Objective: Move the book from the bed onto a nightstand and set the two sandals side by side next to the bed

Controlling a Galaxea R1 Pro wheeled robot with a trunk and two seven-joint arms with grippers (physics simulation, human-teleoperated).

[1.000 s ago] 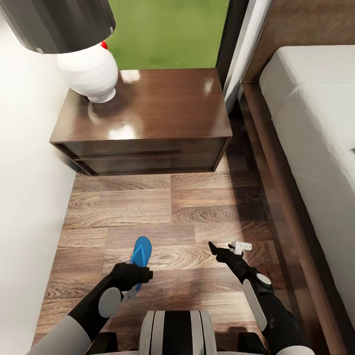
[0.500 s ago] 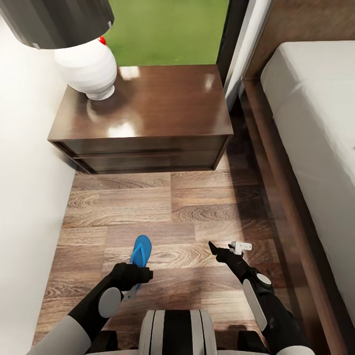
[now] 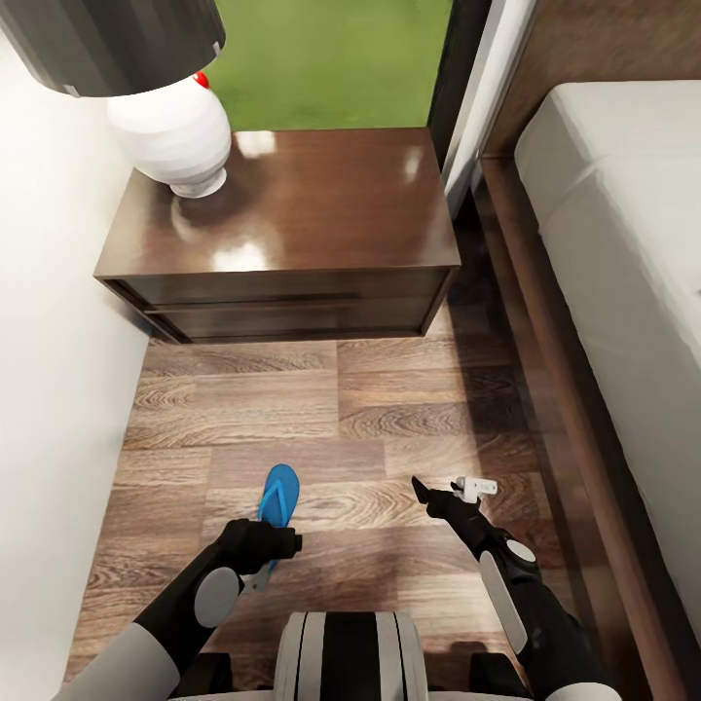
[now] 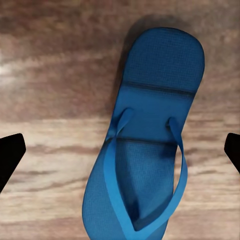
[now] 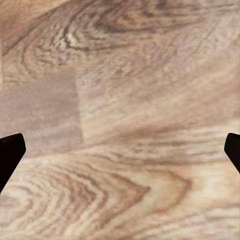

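One bright blue sandal (image 3: 279,497) lies flat on the wood-plank floor, straps up (image 4: 145,145). My left gripper (image 3: 276,562) hovers over its near end, open, with dark fingertips (image 4: 10,152) wide apart on either side of the sandal and not touching it. My right gripper (image 3: 448,487) is open over bare floor (image 5: 120,155), a little right of the sandal. The glossy dark brown nightstand (image 3: 282,224) stands ahead against the window. The bed (image 3: 623,243), with its pale mattress and dark frame, runs along the right. The book is out of view.
A white lamp (image 3: 173,136) with a dark shade stands on the nightstand's left rear corner. A white wall (image 3: 49,389) closes the left side. The floor strip (image 3: 341,409) between wall and bed frame is narrow. My base (image 3: 349,657) shows at the bottom.
The head view shifted very slightly about a second ago. The sandal and both grippers have stayed where they were.
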